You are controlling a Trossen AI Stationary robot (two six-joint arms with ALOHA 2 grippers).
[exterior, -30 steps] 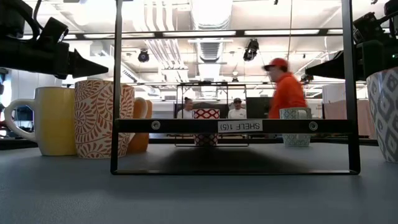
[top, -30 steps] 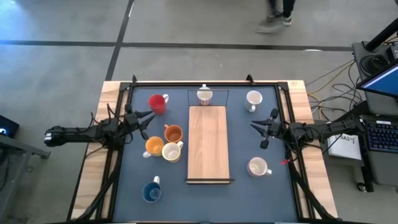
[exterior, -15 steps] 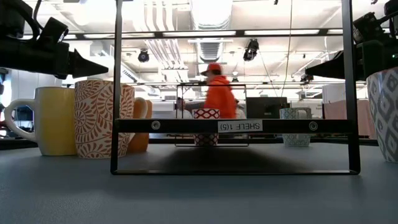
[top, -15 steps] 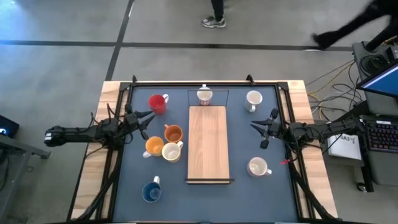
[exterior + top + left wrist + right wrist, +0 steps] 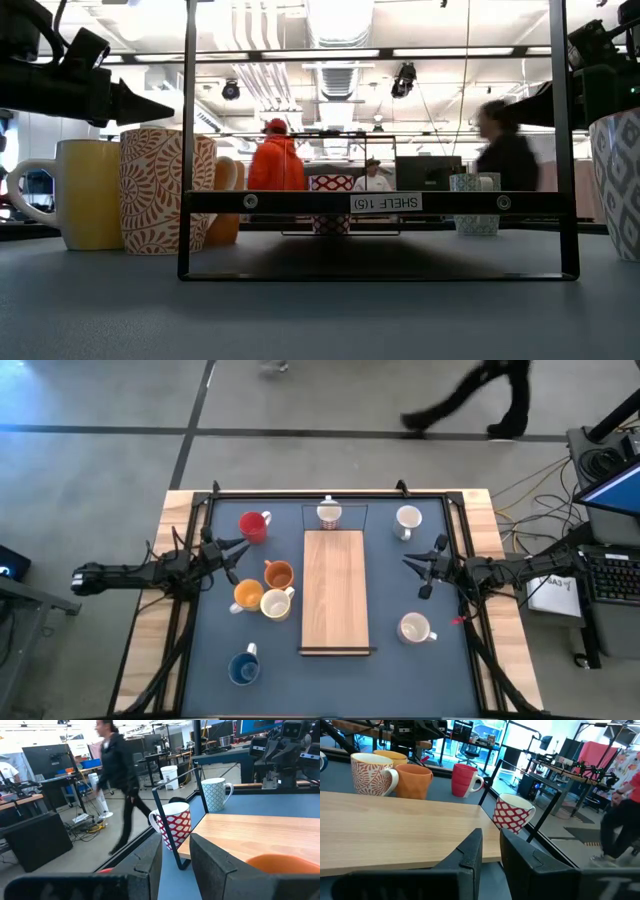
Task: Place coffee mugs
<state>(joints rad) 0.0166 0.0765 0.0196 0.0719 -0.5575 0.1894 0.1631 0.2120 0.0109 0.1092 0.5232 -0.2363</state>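
Several coffee mugs stand upright on their bases on the blue mat. On the left are a red one (image 5: 254,525), an orange one (image 5: 278,573), a yellow-orange one (image 5: 247,596), a cream patterned one (image 5: 276,604) and a blue one (image 5: 243,669). A red-patterned white one (image 5: 329,512) stands at the far middle. White ones (image 5: 407,520) (image 5: 414,628) stand on the right. My left gripper (image 5: 238,558) (image 5: 175,842) hovers level at the left edge, open by a narrow gap with nothing in it. My right gripper (image 5: 412,572) (image 5: 491,837) hovers at the right edge, likewise narrowly open.
A wooden shelf board (image 5: 335,590) in a black wire frame (image 5: 380,202) lies along the table's middle, between the two mug groups. Black rails (image 5: 330,493) border the mat. People walk on the floor beyond the far edge. A desk with a keyboard (image 5: 610,575) stands to the right.
Both arms and all mugs have kept still. Only people beyond the table's far edge have walked across the room.
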